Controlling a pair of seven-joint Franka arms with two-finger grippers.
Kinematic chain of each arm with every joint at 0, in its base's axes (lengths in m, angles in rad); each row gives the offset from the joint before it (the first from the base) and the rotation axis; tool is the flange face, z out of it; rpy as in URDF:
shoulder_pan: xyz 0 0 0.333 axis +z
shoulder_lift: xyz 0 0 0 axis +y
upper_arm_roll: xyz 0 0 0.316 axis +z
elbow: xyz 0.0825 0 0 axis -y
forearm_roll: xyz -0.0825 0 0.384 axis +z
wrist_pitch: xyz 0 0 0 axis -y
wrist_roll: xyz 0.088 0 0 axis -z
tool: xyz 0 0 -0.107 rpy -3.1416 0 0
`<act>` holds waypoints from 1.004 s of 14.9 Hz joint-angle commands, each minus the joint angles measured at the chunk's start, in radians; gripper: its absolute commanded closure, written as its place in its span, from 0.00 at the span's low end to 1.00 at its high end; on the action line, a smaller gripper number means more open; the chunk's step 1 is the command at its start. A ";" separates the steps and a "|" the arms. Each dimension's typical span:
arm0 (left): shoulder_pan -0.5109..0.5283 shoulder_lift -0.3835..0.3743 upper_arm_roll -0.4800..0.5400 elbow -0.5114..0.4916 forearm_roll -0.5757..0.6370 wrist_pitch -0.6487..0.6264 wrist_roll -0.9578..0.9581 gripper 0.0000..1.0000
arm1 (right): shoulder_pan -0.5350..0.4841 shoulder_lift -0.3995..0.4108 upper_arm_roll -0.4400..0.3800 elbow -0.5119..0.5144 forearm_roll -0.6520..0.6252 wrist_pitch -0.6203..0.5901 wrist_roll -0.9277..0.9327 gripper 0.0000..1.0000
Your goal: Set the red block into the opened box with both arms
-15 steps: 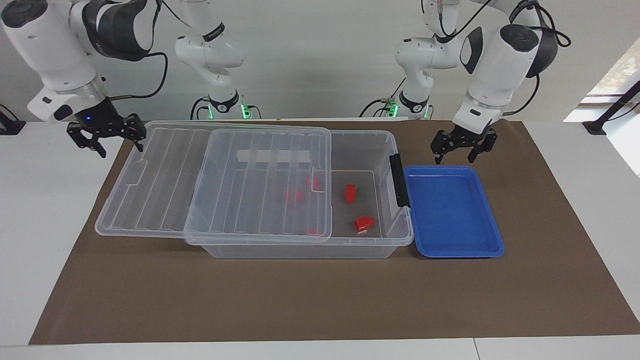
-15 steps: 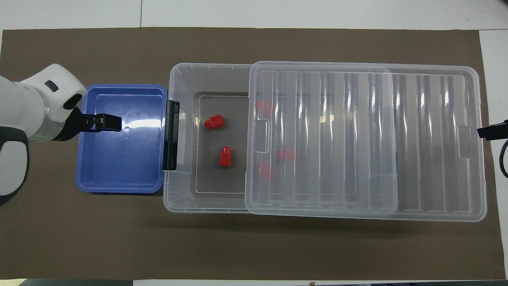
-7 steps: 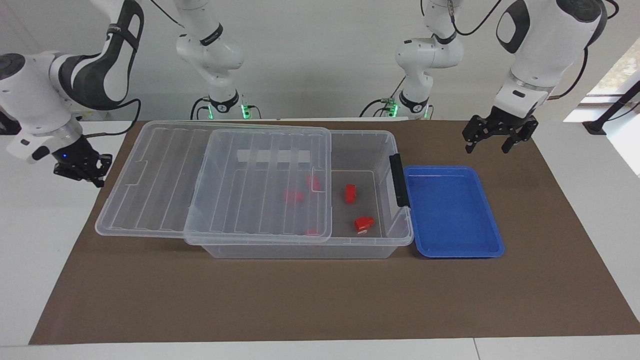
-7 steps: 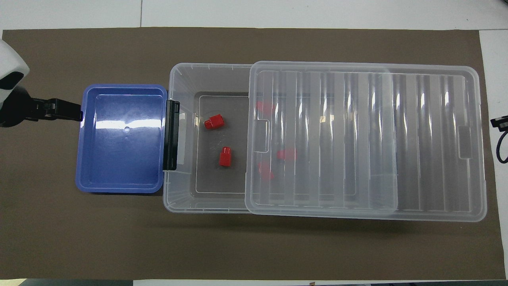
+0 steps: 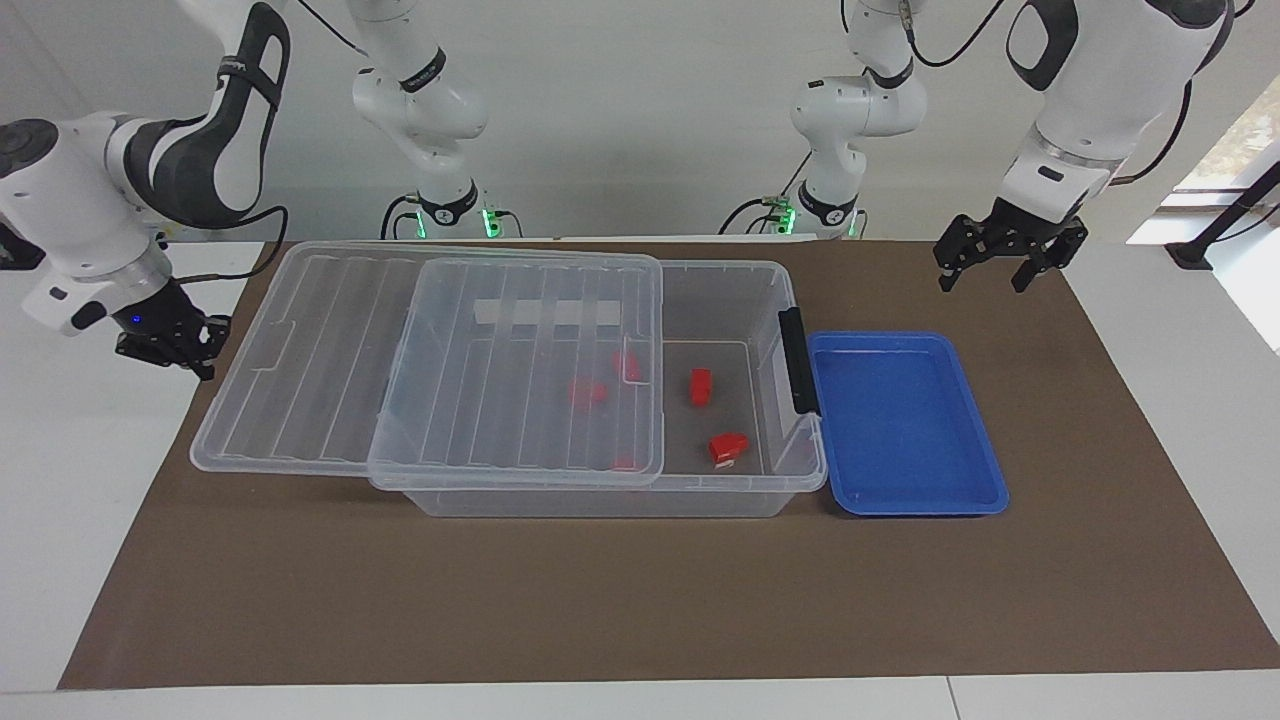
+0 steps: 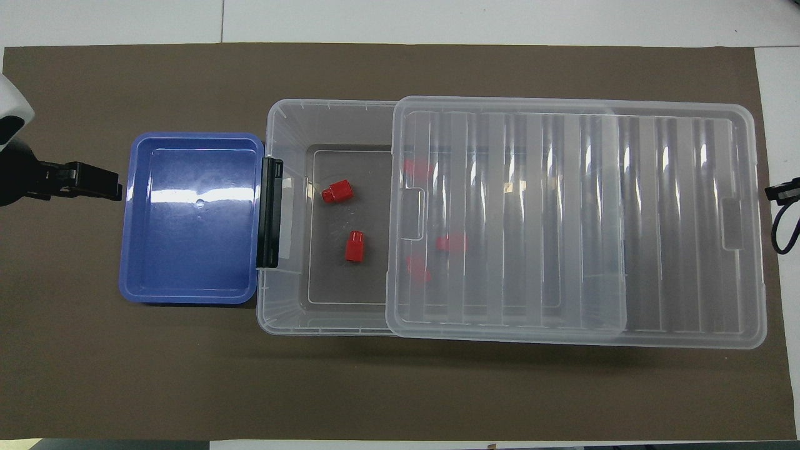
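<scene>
The box (image 5: 600, 500) (image 6: 270, 315) is a clear bin whose ribbed lid (image 5: 500, 370) (image 6: 562, 219) is slid partway toward the right arm's end, leaving the black-latch (image 5: 797, 360) (image 6: 270, 212) end uncovered. Two red blocks (image 5: 701, 386) (image 5: 728, 447) (image 6: 337, 191) (image 6: 355, 245) lie on the uncovered floor; others show faintly under the lid (image 6: 451, 242). My left gripper (image 5: 983, 283) (image 6: 115, 189) hangs open and empty over the brown mat beside the blue tray. My right gripper (image 5: 200, 362) (image 6: 775, 190) is shut on nothing, low off the lid's overhanging end.
A shallow blue tray (image 5: 900, 420) (image 6: 187, 250) holding nothing sits against the latch end of the box. A brown mat (image 5: 600, 600) covers the table under everything. White tabletop borders the mat at both arms' ends.
The right gripper has shut and dropped away from the lid's end toward the table edge. The left gripper has lifted off the tray and moved out past its end. Lid and blocks stay put.
</scene>
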 commanded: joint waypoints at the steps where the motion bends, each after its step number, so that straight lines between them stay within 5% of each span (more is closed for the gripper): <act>1: 0.003 -0.012 -0.003 -0.013 0.012 -0.014 0.008 0.00 | 0.004 -0.026 0.012 -0.041 0.001 0.009 0.049 1.00; 15: 0.005 -0.012 -0.003 -0.013 0.012 -0.011 0.010 0.00 | 0.188 -0.059 0.014 -0.111 0.013 0.031 0.301 1.00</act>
